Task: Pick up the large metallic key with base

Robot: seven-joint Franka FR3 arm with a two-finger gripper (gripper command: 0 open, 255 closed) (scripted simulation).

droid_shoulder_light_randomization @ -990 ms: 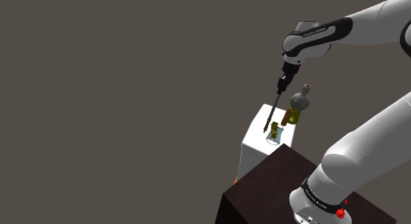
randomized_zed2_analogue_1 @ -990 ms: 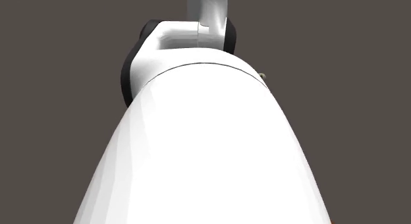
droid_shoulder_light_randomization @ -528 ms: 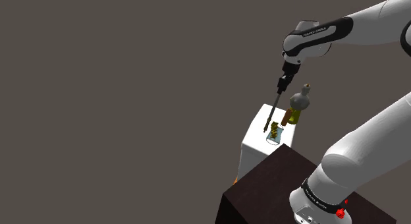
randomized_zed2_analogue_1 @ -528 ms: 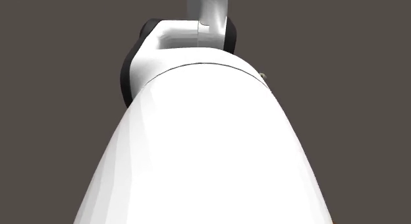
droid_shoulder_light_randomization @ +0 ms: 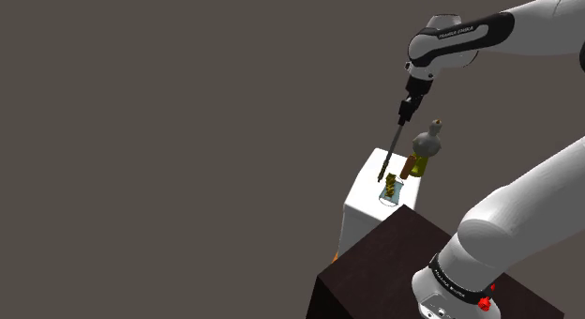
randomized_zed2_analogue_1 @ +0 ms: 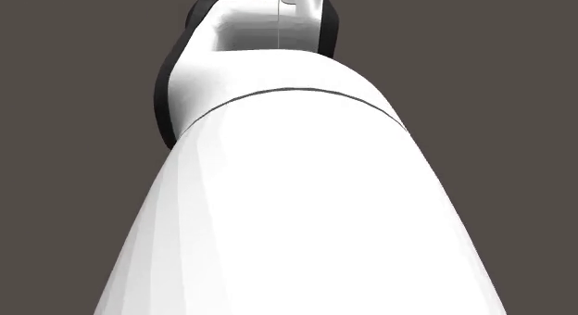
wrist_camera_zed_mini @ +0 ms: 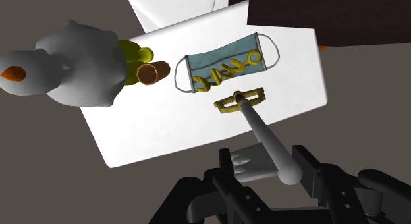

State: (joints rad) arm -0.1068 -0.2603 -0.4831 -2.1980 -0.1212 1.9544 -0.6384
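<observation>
The key has a long grey shaft (wrist_camera_zed_mini: 265, 134), a gold head (wrist_camera_zed_mini: 239, 101) and a grey base plate (wrist_camera_zed_mini: 253, 161). My gripper (wrist_camera_zed_mini: 270, 168) is shut on the base end, the shaft pointing away from the hand. In the shoulder view the gripper (droid_shoulder_light_randomization: 406, 113) hangs above the white box (droid_shoulder_light_randomization: 367, 210). There the key (droid_shoulder_light_randomization: 391, 153) slants down from it, its tip just over the box's top.
On the box lie a blue face mask (wrist_camera_zed_mini: 224, 69) with a yellow squiggle and a grey bird figure (wrist_camera_zed_mini: 76, 61) with yellow and orange parts (droid_shoulder_light_randomization: 424, 150). The dark stand (droid_shoulder_light_randomization: 394, 270) adjoins the box. A white arm link (randomized_zed2_analogue_1: 296, 202) looms close in the second exterior view.
The arm's wrist has risen and the gripper has lifted a little with the key. The things on the box have not moved.
</observation>
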